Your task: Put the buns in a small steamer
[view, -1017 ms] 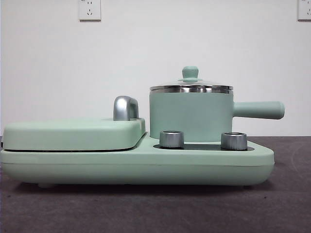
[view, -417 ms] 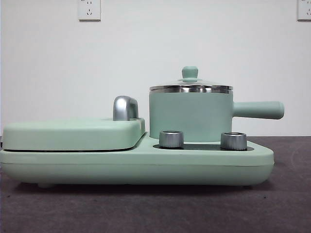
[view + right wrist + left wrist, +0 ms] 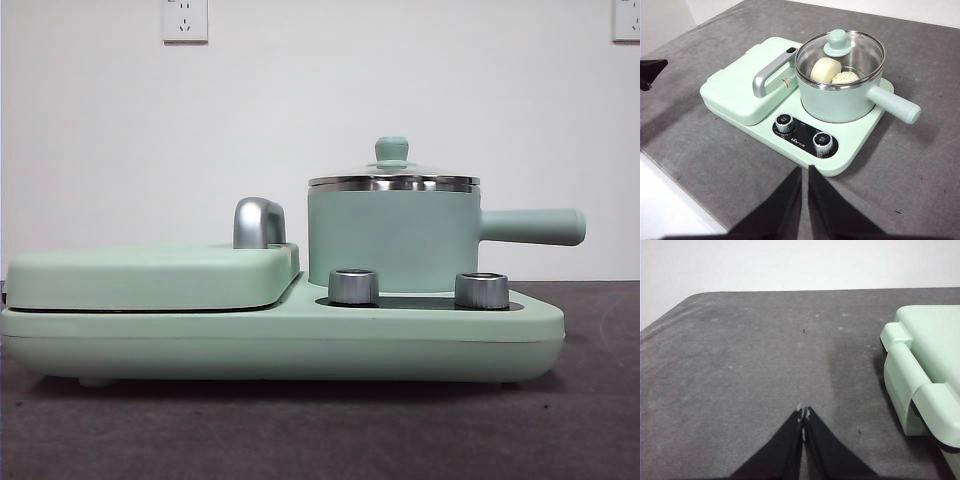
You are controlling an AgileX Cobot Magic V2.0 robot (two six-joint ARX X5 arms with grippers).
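Apparently the job is finished: through the glass lid (image 3: 840,50) both buns sit inside the small steamer (image 3: 837,95), the smooth bun (image 3: 825,69) at about nine o'clock and the ridged bun (image 3: 845,78) beside it toward six. The lid is on, and the pot stands on its mint-green cooker base (image 3: 790,130). Neither arm holds anything: the left gripper (image 3: 803,416) has its fingers pressed together over bare counter (image 3: 740,365), and the right gripper (image 3: 805,172) is pulled back with fingers nearly touching. Nothing looks left to do.

Plain white wall (image 3: 320,110) behind dark grey felt-like table (image 3: 320,440); two white wall sockets (image 3: 185,20) high up.
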